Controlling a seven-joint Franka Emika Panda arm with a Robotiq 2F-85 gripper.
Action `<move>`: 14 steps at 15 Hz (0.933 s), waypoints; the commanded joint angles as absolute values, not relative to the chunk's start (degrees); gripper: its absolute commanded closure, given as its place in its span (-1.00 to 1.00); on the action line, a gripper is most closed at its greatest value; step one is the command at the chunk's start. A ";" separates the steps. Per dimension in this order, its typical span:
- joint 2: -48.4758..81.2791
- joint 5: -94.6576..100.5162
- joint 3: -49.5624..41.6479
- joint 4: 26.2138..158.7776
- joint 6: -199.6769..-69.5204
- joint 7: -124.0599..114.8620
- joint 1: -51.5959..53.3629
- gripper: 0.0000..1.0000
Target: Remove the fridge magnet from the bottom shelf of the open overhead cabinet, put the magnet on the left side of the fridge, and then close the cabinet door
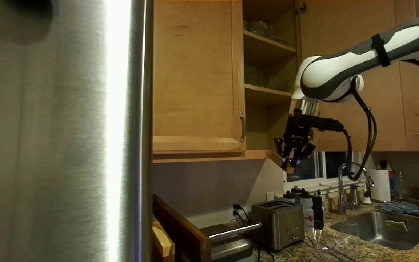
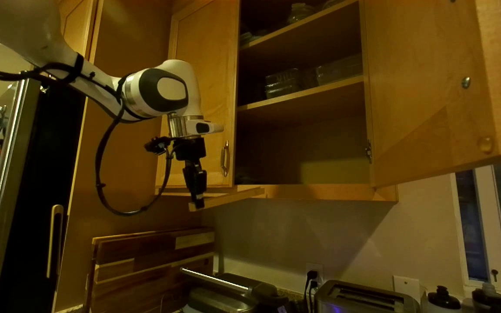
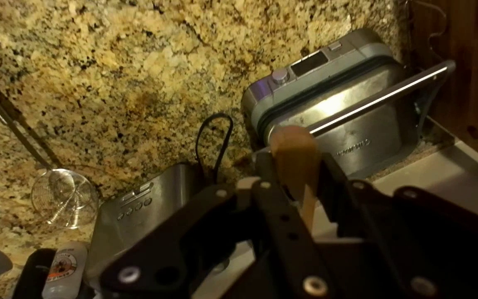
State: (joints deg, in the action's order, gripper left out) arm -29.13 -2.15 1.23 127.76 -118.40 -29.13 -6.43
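Pinching one wooden stick (image 2: 228,200), one hand (image 1: 290,161) hangs near one open overhead cabinet (image 2: 328,191).

Both exterior views share overhead cabinet (image 2: 305,143); fridge (image 1: 64,131) close in exterior view; wrist view faces countertop (image 3: 147,91) below.

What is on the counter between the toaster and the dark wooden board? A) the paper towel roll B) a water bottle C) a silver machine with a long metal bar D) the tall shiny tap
C: in both exterior views the silver machine, with its long metal bar, sits between the dark wooden board and the toaster.
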 commanded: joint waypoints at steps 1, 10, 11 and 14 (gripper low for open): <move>-34.30 -6.49 1.42 133.15 -115.01 -27.44 -5.11 0.86; -33.99 -26.84 -1.07 132.28 -103.74 -18.65 0.50 0.86; -33.85 -29.64 -1.49 131.90 -102.82 -17.51 0.97 0.86; -34.12 -34.36 -1.60 130.98 -102.65 -12.98 1.69 0.86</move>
State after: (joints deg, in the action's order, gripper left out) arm -32.60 -30.69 -0.25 131.63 -104.54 -16.79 0.24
